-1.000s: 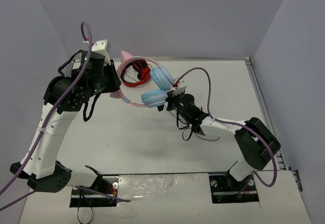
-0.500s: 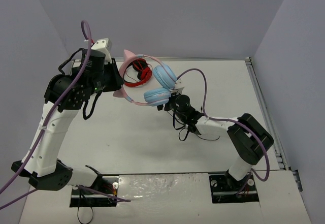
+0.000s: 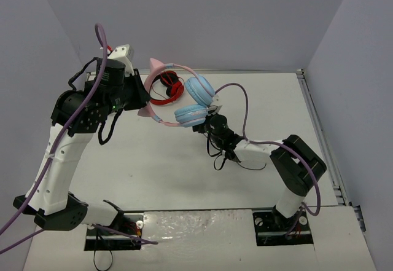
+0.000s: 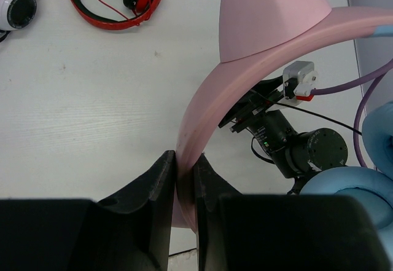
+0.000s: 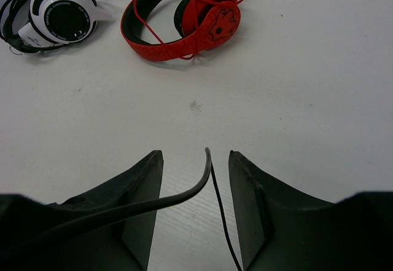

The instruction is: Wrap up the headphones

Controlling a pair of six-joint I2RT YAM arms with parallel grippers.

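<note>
The left gripper has its jaws clamped on the pink headband of the headphones, held up above the table just on the near side of the red-and-black headphones. The right gripper has its jaws apart, and the thin black cable runs through the gap without being pinched. The red-and-black headphones lie beyond these jaws, with the black-and-white headphones to their left
</note>
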